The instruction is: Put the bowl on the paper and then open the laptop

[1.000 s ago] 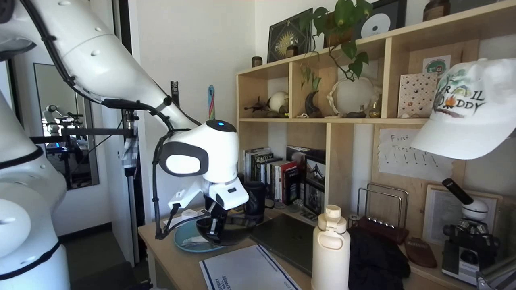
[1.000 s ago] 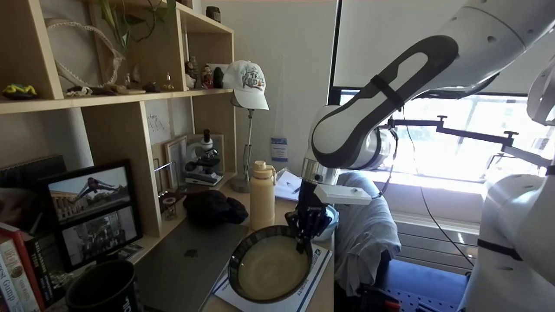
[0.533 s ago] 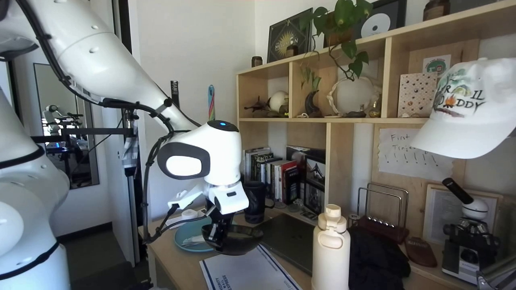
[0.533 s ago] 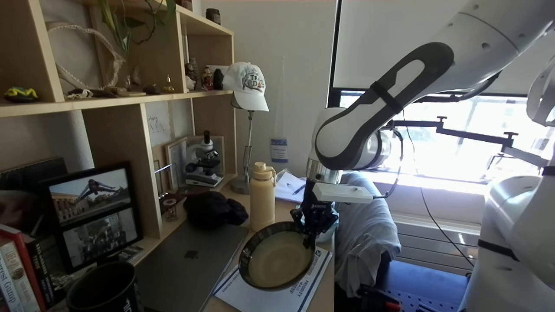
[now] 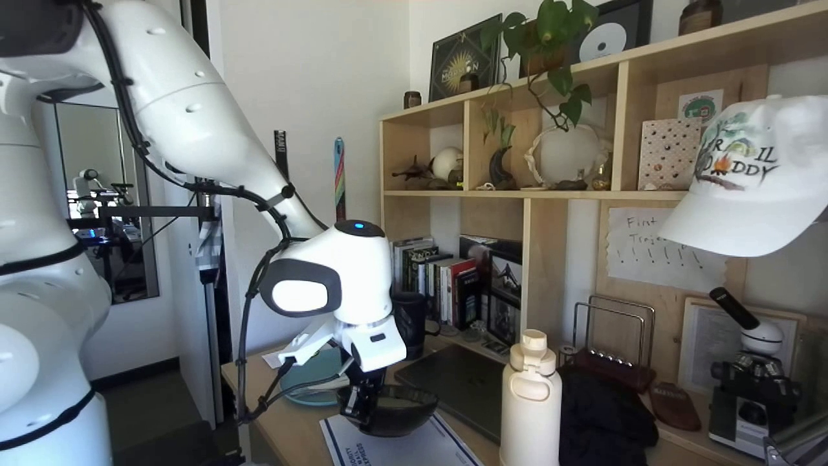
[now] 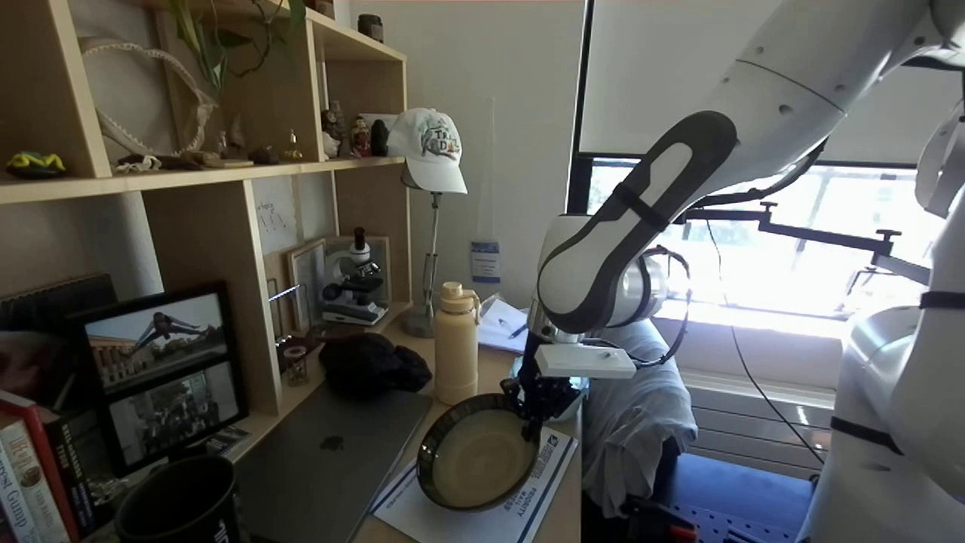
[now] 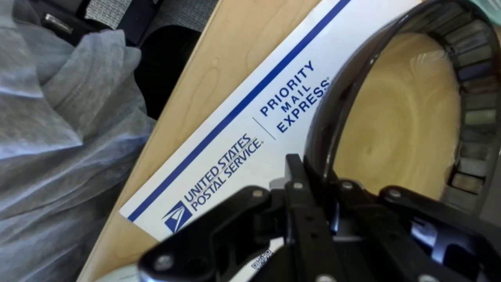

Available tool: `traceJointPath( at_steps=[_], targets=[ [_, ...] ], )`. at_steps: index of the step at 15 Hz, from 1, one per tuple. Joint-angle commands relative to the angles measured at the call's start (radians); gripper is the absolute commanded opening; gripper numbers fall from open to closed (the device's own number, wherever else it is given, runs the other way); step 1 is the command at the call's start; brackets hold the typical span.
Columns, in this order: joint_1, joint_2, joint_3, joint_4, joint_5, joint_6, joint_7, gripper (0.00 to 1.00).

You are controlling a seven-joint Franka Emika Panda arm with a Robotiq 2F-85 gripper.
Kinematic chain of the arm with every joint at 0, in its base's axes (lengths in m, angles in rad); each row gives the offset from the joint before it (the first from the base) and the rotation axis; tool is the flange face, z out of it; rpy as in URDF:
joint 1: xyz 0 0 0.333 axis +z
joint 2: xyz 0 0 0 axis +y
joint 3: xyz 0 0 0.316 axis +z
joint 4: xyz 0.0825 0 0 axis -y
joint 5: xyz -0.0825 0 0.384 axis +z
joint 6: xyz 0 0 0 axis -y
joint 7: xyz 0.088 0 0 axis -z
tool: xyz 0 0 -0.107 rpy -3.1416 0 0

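The fingers [image 7: 307, 223] are clamped on the rim of the bowl [image 6: 476, 452], which is over the paper [image 7: 254, 127] in both exterior views; whether its base touches the paper cannot be told. The paper lies flat on the tabletop [image 7: 242, 51], with the closed laptop [image 6: 328, 464] just beside it. A pale bottle [image 6: 456, 351] stands near the laptop.
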Motion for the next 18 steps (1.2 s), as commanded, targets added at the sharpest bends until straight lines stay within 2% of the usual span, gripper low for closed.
traceJointPath(
  at_steps=[1,3,4,5,7,11,13,15,18],
  targets=[
    [0.039,0.053,-0.019,0.000,0.067,0.095,-0.042,0.05],
    [0.035,0.088,0.002,0.000,0.130,0.128,-0.085,0.05],
    [0.039,0.094,0.003,0.001,0.161,0.141,-0.111,0.11],
    [0.040,0.098,0.005,0.002,0.186,0.145,-0.133,0.36],
    [0.037,0.104,0.010,0.003,0.214,0.153,-0.158,0.41],
    [0.030,0.108,0.011,0.004,0.192,0.143,-0.144,0.71],
    [0.026,0.100,0.011,0.004,0.138,0.127,-0.110,0.87],
    [0.039,0.081,-0.007,0.005,0.018,0.107,-0.040,1.00],
    [0.013,-0.011,0.017,-0.014,-0.218,0.044,0.117,1.00]
  ],
)
